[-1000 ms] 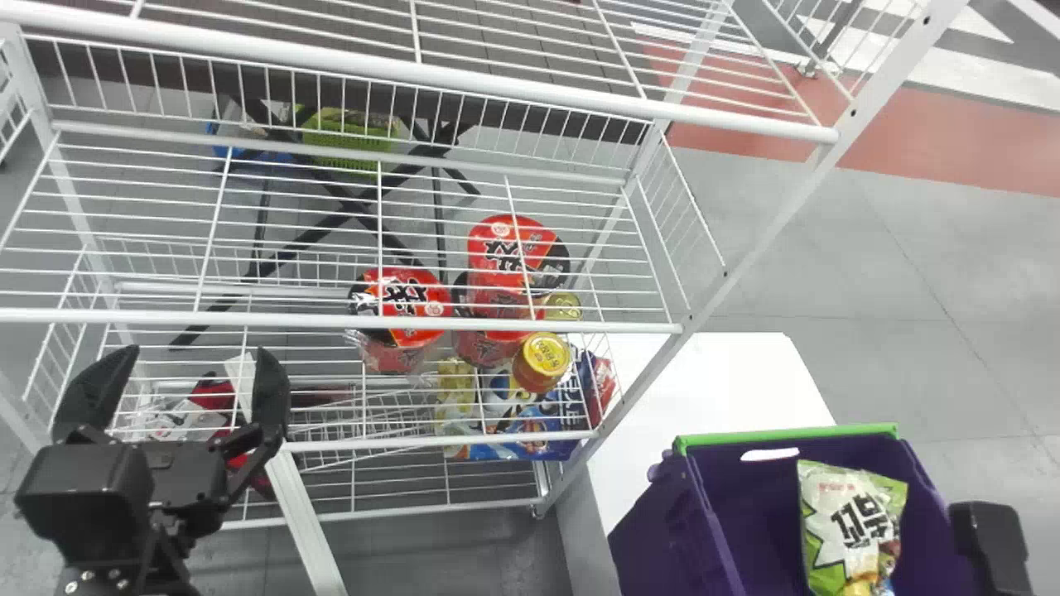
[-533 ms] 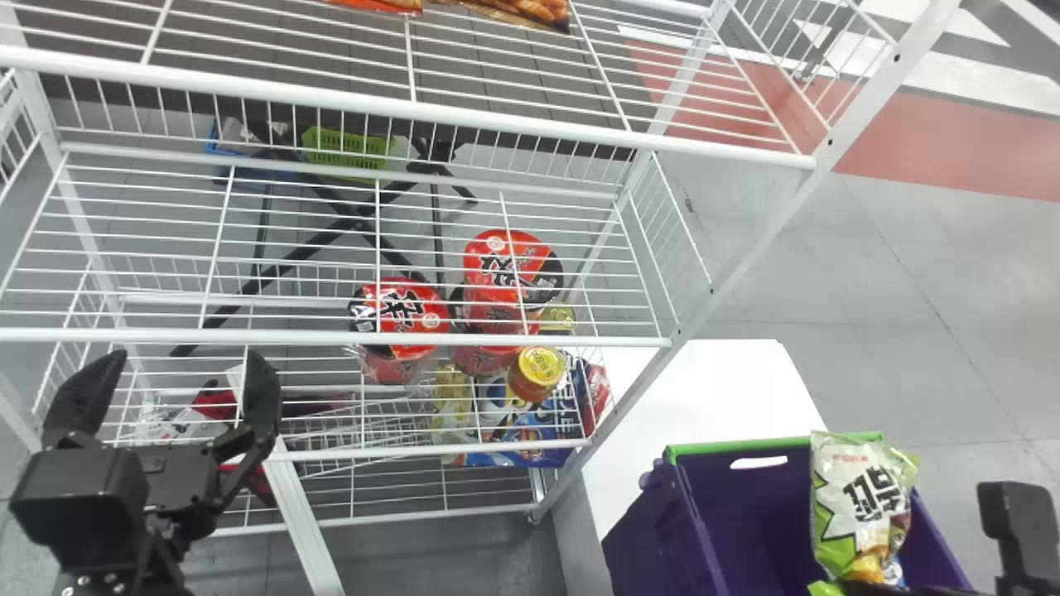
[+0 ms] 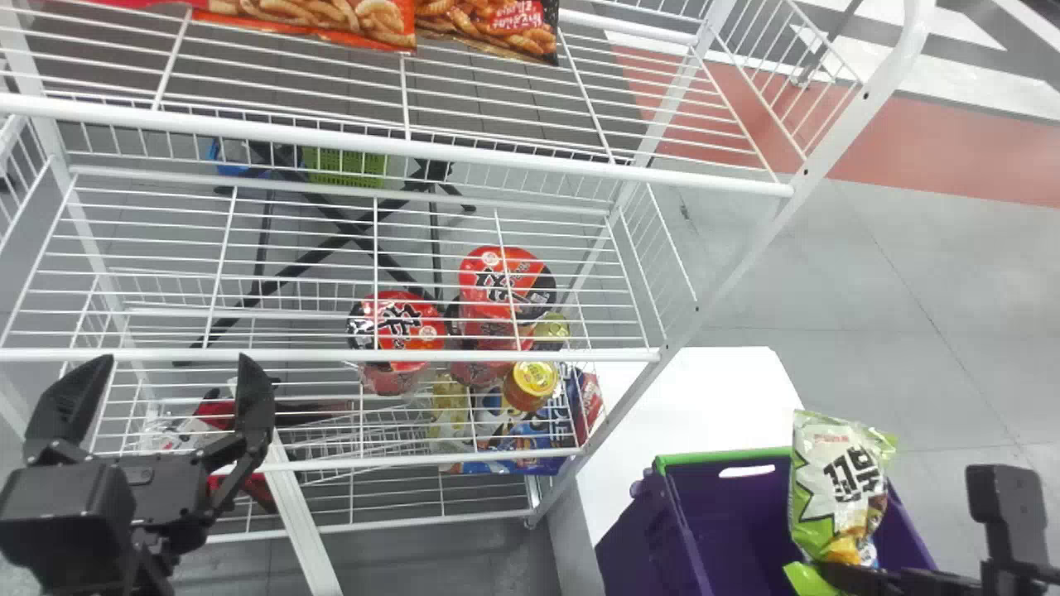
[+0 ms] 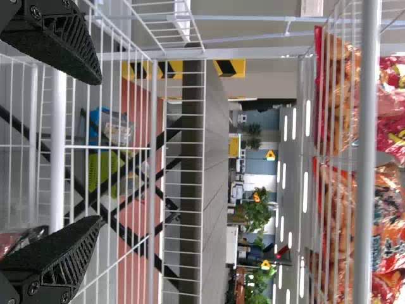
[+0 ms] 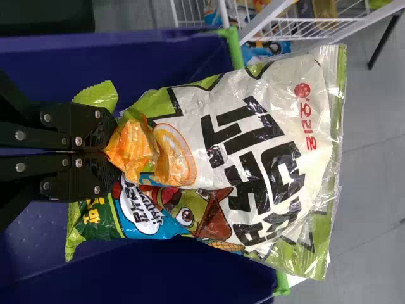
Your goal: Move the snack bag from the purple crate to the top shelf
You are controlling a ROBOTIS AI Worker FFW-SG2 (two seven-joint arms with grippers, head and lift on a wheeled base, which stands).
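Right wrist view: right hand [image 5: 116, 151] is closed on the snack bag [image 5: 253, 152], both dark fingers pinching it near one end. Presumably that grip spares the puffed body and leaves most of the bag standing free for placing; two end corners jut out beside the fingers. Print: large dark characters on a pale burst, a small red emblem by the far seal, lettering in a blue bubble beside a cartoon character; none transcribed. Left hand [image 3: 170, 364], head view, is parked before the rack, fingers spread and holding nothing. Purple crate [image 5: 183, 272] lies under the bag, green along its rim; bag upright at the crate's mouth, though whether its lower end clears the walls cannot be told. Crate sits next to a white worktop [image 3: 687, 397], close to the rack's end, likely to shorten the carry. Farther, on the wire rack: red-lidded cups [image 3: 402, 323], partly stacked, flat lids probably making that easy, their tops bearing bold black characters; a yellow-lidded jar [image 3: 532, 379] beside them, with small print. Top shelf [image 3: 397, 147], as judged, carries orange snack packets [image 3: 381, 21] laid flat, one corner printed in white on red. Next: lift the bag well above the front rail, lest it snag.
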